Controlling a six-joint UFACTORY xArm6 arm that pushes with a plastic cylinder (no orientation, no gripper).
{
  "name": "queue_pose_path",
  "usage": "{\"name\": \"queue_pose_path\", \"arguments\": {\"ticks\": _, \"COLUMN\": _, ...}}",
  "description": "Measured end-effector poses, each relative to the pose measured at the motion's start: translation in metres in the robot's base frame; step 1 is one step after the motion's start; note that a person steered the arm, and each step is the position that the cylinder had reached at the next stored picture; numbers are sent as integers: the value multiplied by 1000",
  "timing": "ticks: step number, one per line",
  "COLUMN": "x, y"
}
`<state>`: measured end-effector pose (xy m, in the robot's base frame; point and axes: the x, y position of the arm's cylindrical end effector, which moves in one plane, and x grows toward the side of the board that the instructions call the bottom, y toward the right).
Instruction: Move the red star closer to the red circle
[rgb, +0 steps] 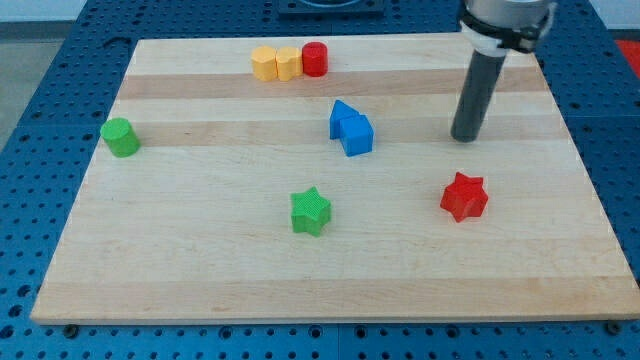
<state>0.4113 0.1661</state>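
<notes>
Eight blocks lie on the wooden board (200, 270), and none of them touches my tip (465, 138). No gripper is fitted, so there are no jaws to report as apart or together; the arm ends in a plain dark rod.

Position of the task items:
- The red star (464, 196) sits in the view's lower right part of the board, apart from every other block.
- The red circle (315, 59) stands near the view's top edge, at the right end of a short row, just beside two yellow blocks (275, 63) whose exact shapes are hard to make out.
- My tip rests on the board above the red star in the view, near it but with bare wood between them.

Other items:
- Two blue blocks (351, 128) sit pressed together near the board's centre, roughly between the star and the circle.
- A green star (311, 211) lies toward the view's bottom centre.
- A green round block (120, 137) lies at the view's left.

Task status: judged from this layout, the task has not visibly advanced. The red star and red circle are well apart. What remains is nearly the whole job: the tip is on the star's upper side, so it would probably need to pass around to the star's lower right side, then push it up and to the view's left. The blue pair may obstruct a straight path.
</notes>
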Motion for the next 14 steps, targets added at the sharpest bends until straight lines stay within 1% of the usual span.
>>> {"name": "queue_pose_path", "arguments": {"ticks": 2, "x": 84, "y": 0}}
{"name": "queue_pose_path", "arguments": {"ticks": 3, "x": 112, "y": 6}}
{"name": "queue_pose_path", "arguments": {"ticks": 4, "x": 164, "y": 16}}
{"name": "queue_pose_path", "arguments": {"ticks": 5, "x": 163, "y": -9}}
{"name": "queue_pose_path", "arguments": {"ticks": 6, "x": 119, "y": -38}}
{"name": "queue_pose_path", "arguments": {"ticks": 7, "x": 108, "y": -64}}
{"name": "queue_pose_path", "arguments": {"ticks": 8, "x": 107, "y": -77}}
{"name": "queue_pose_path", "arguments": {"ticks": 10, "x": 99, "y": -75}}
{"name": "queue_pose_path", "arguments": {"ticks": 11, "x": 90, "y": -65}}
{"name": "queue_pose_path", "arguments": {"ticks": 12, "x": 78, "y": -65}}
{"name": "queue_pose_path", "arguments": {"ticks": 14, "x": 39, "y": -64}}
